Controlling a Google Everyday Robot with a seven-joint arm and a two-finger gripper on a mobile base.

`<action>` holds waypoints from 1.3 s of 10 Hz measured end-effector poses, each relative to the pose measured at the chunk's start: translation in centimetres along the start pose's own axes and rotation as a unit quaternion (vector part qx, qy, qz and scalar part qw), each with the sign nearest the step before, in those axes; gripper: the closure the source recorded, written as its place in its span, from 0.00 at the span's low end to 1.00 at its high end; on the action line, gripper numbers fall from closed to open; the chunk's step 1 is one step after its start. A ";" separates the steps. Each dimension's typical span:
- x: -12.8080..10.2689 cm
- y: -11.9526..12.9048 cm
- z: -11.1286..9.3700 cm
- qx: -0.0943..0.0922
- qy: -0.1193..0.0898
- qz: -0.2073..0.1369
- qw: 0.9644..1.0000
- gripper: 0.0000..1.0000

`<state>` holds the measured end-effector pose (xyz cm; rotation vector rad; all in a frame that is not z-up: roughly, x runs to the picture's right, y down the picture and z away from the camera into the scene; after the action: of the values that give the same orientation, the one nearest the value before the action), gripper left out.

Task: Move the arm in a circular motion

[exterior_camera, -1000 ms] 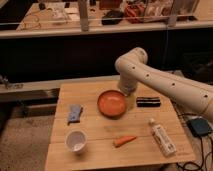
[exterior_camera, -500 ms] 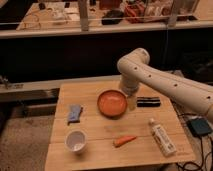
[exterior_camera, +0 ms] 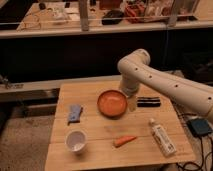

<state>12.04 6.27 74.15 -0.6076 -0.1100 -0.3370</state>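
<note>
The arm is cream-white, with thick rounded segments and small dark holes. It reaches in from the right, bends at a bulbous elbow and points down over the wooden table. Its gripper is the narrow pale tip, hanging just right of an orange bowl and left of a black bar-shaped object. It holds nothing that I can see.
On the table lie a white cup, a blue-grey cloth, a carrot and a white bottle on its side. A dark shelf and rail run behind the table. A cluttered bench lies beyond.
The elbow and the tip have shifted slightly to the right. The objects on the table have not moved.
</note>
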 end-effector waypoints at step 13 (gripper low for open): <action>3.1 8.4 0.3 -0.001 -0.008 0.040 0.999 0.20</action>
<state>17.85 12.03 70.50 -0.6150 -0.1013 -0.2547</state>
